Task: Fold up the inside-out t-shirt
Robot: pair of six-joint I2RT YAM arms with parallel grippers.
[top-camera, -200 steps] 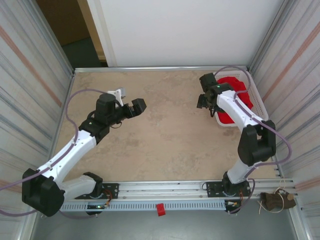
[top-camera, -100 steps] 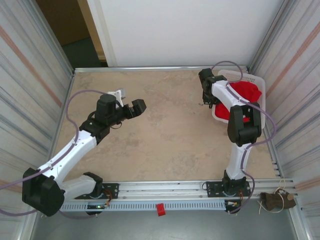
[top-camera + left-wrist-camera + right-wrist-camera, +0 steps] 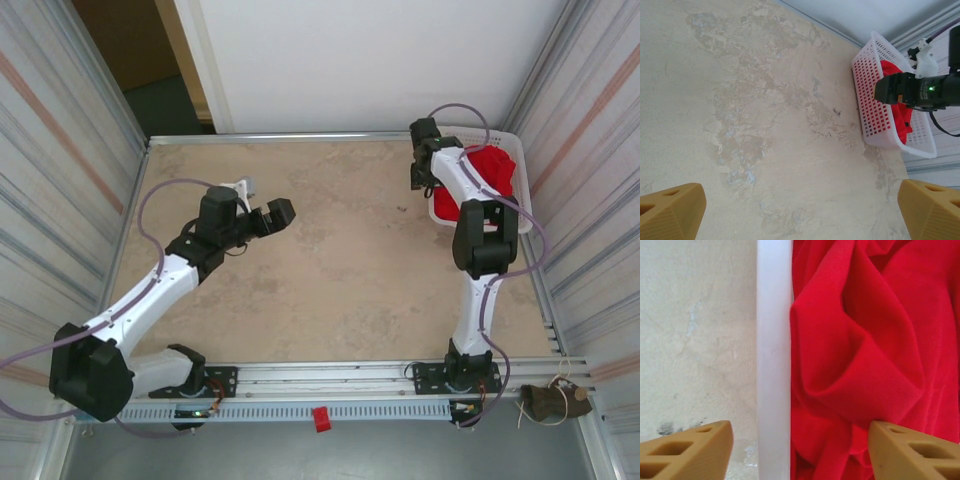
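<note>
Right wrist view: right gripper (image 3: 800, 452) gapes over the basket (image 3: 774, 340) rim, likely to move the basket by it, the t-shirt (image 3: 865, 340) bunched inside; left gripper (image 3: 800, 212), also spread, hovers well apart.

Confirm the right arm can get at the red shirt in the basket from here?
Probably yes. The right gripper hangs open, straddling the basket rim; the t-shirt lies bunched and uncovered inside, under one finger. Shifting off the rim should clear the descent.

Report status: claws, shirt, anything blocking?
Left claw open over table. Right claw open, straddling basket rim. T-shirt crumpled inside, ungrasped. Rim may obstruct.
</note>
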